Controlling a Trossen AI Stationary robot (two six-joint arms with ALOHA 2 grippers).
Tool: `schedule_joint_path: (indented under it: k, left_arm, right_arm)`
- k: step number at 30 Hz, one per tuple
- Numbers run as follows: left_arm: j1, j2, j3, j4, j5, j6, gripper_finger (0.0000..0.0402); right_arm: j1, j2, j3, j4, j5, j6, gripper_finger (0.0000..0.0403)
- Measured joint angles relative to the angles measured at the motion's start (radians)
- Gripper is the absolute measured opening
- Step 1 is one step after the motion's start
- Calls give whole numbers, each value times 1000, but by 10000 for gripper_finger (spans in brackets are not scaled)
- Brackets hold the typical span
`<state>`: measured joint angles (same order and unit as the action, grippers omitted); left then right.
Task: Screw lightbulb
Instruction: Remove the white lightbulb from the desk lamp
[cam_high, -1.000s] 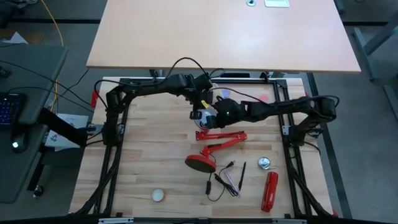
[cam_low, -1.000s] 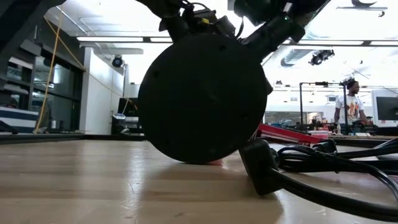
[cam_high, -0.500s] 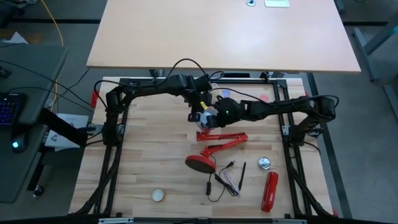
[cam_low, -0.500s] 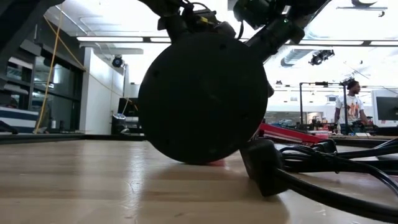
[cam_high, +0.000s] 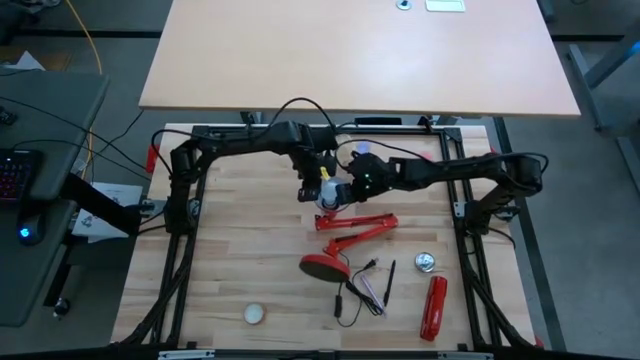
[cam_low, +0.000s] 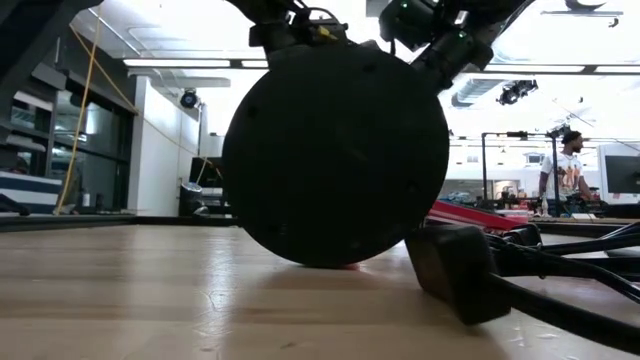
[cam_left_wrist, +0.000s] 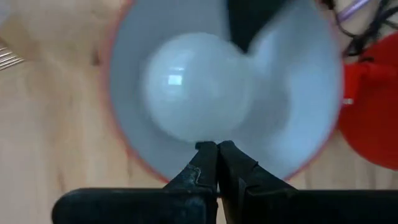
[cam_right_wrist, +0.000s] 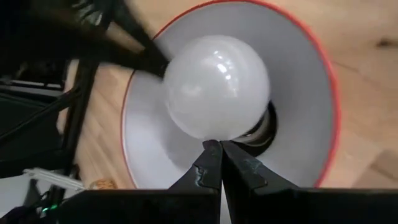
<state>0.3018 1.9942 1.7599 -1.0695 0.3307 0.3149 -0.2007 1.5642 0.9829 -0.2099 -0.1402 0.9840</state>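
Lightbulb (cam_right_wrist: 217, 87) sits inside the white-lined shade (cam_right_wrist: 298, 93) of a red desk lamp (cam_high: 345, 228), its grey base seated at the socket in the shade's centre, as both arms converge above it near the back middle of the wooden table (cam_high: 240, 250). The left gripper (cam_left_wrist: 217, 149) hangs right over the shade's rim, fingers pressed together with nothing between them; the right gripper (cam_right_wrist: 219, 149) likewise points at the bulb with its jaws clenched and empty, tips just beside the glass without visibly gripping it. In the left wrist view the lightbulb (cam_left_wrist: 196, 87) appears as a pale globe centred in the shade (cam_left_wrist: 298, 124), partly crossed by a dark finger of the other arm.

From overhead, the lamp's red jointed arm runs down to its round red base (cam_high: 322, 265), with a black cord (cam_high: 350, 300) trailing beside it. A red cylindrical object (cam_high: 434, 307) lies near the right front of the table, a small round metal piece (cam_high: 427, 263) just above it, and a cream ball-like object (cam_high: 254, 314) rests well apart at the left front. At table level, the lamp base (cam_low: 335, 155) fills the frame as a dark disc, and a person (cam_low: 564, 172) stands far back in the room.
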Motion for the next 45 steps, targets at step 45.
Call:
schedule_joint_path:
  k: [45]
  left_arm:
    - [204,-127,0,278,-133,-129,0]
  right_arm:
    - [-80,-191,-2,-106,154,-147,0]
